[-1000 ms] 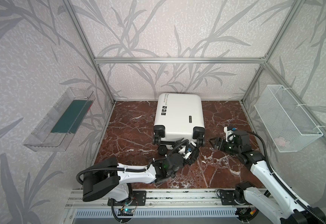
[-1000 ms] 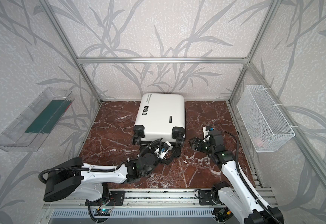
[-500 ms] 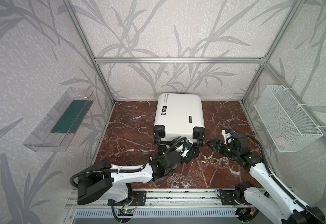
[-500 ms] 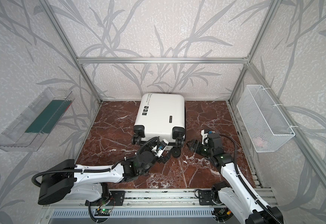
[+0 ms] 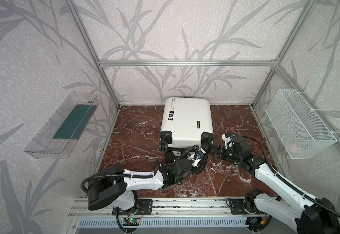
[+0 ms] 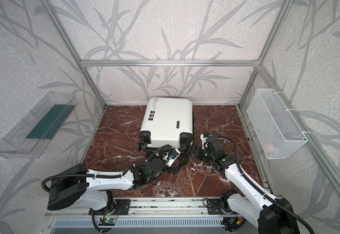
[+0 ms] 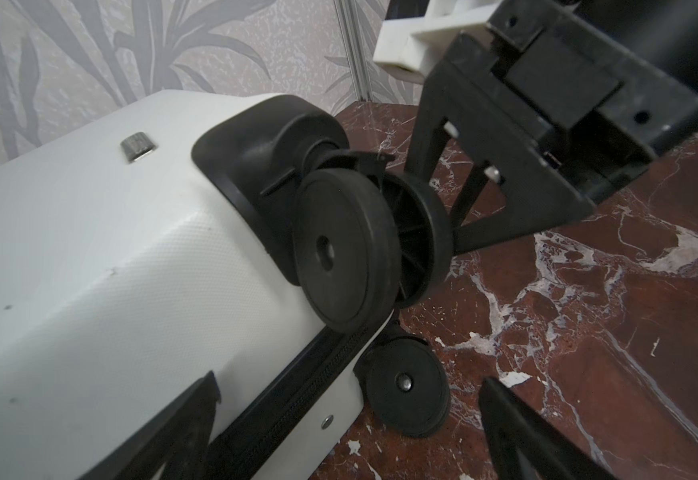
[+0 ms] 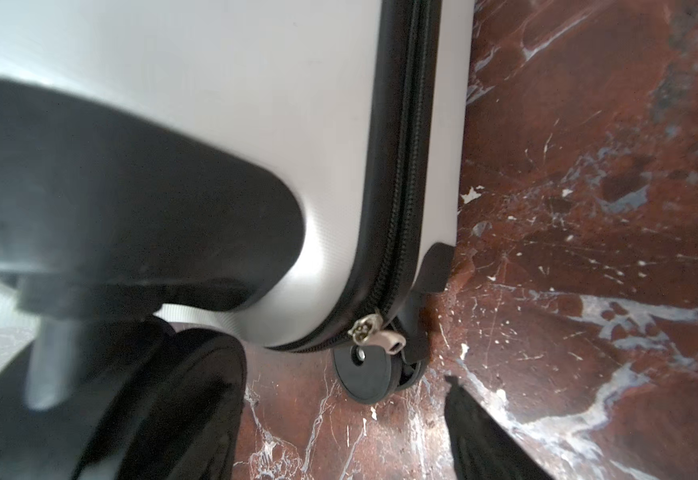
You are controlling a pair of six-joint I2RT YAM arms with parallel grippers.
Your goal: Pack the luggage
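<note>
The luggage (image 5: 187, 121) (image 6: 168, 119) is a white hard-shell suitcase, lying flat and zipped shut at the back middle of the marble floor. Its black wheels point toward the front. My left gripper (image 5: 202, 162) (image 6: 178, 163) (image 7: 349, 382) stands open at the near right corner, with nothing between its fingers. Just ahead of it are the zipper seam and the lower wheel (image 7: 407, 395). From the right, my right gripper (image 5: 213, 151) (image 6: 192, 151) (image 8: 339, 415) comes up to the same corner, open and empty. The silver zipper pull (image 8: 374, 332) hangs close in front of it, beside a wheel (image 8: 370, 374).
A clear plastic bin (image 5: 63, 123) holding something flat and dark green hangs on the left wall. A white wire basket (image 5: 298, 125) hangs on the right wall. Aluminium frame posts stand at the back corners, and a rail runs along the front edge.
My right gripper has moved left, closer to the suitcase's near right corner. The left gripper has stayed open near that corner while its arm shifted slightly.
</note>
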